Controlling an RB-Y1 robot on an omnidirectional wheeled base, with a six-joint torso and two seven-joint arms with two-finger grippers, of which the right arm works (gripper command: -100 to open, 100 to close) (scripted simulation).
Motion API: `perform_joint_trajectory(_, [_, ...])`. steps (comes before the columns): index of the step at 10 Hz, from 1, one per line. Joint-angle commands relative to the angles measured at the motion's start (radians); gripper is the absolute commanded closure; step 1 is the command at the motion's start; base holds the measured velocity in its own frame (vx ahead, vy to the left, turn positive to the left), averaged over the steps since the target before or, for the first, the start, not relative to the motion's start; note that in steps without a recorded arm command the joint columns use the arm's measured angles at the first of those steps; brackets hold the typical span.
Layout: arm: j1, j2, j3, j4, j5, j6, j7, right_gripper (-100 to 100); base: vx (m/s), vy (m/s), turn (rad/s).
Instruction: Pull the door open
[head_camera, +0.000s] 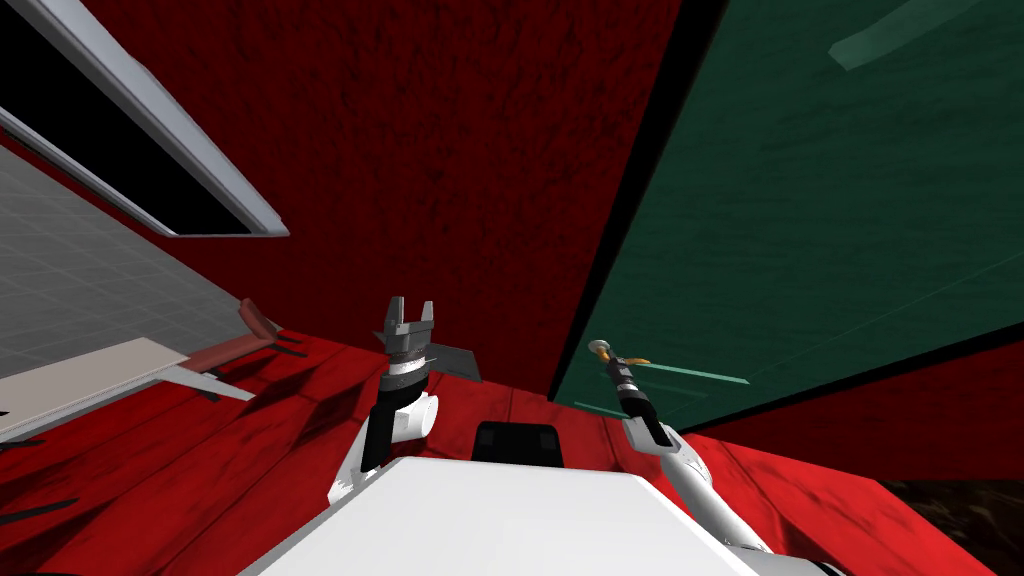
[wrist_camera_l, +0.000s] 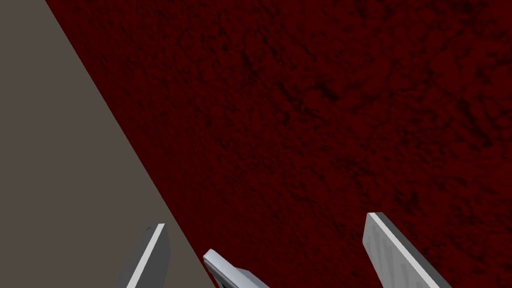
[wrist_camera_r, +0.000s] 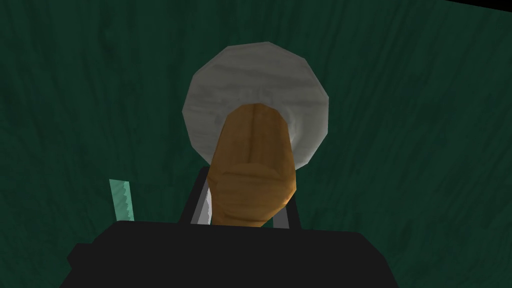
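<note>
A dark green door (head_camera: 830, 230) fills the right of the head view, closed in the red wall (head_camera: 440, 160) with a black frame along its edge. Its orange-brown lever handle (wrist_camera_r: 251, 165) stands out from a round grey plate (wrist_camera_r: 255, 95) on the green door face (wrist_camera_r: 400, 150). My right gripper (wrist_camera_r: 247, 210) is shut on that handle, its fingers pressing the handle's sides; in the head view my right gripper (head_camera: 618, 368) sits at the handle (head_camera: 633, 360) by the door's lower edge. My left gripper (head_camera: 411, 318) stands open in front of the red wall, holding nothing, its fingers (wrist_camera_l: 395, 250) apart.
A black screen with a light grey frame hangs on the wall at the upper left. A pale flat board (head_camera: 90, 385) and a reddish piece (head_camera: 245, 340) sit at the left on the red floor. The red floor (head_camera: 850, 480) spreads below the door.
</note>
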Motion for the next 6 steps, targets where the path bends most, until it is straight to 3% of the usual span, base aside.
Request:
perform_joint_trajectory(1, [0.001,-0.001,0.0,0.0,0.001,-0.001,0.002,100,-0.014,-0.002,0.005])
perform_joint_trajectory(3, [0.001,-0.001,0.0,0.0,0.001,-0.001,0.002,100,-0.004,0.0,-0.001])
perform_joint_trajectory(6, [0.033,-0.026,0.03,-0.01,0.008,-0.035,-0.032,100,-0.168,-0.051,0.123])
